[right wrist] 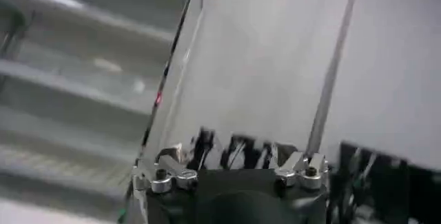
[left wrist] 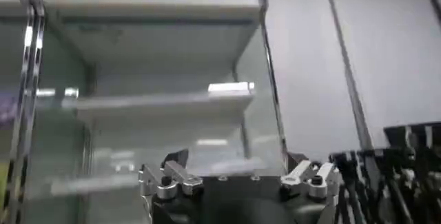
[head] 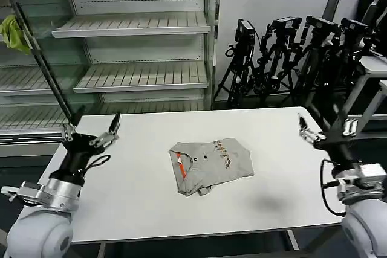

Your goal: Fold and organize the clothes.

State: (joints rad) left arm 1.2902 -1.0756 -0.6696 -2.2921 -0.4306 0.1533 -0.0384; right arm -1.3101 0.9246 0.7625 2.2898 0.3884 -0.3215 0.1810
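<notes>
The folded light grey short-sleeved shirt with orange-trimmed buttoned collar (head: 210, 165) lies mid-table on the white rectangular table (head: 139, 191), its long axis running left to right, collar toward the robot's left. The left tool (head: 91, 130) is raised above the table's left edge, fingers spread apart and holding nothing. The right tool (head: 325, 129) is raised over the right edge, likewise apart and empty.

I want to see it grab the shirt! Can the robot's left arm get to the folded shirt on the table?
Probably yes. The left gripper is open and raised at the table's left side, and only bare tabletop lies between it and the folded shirt.
</notes>
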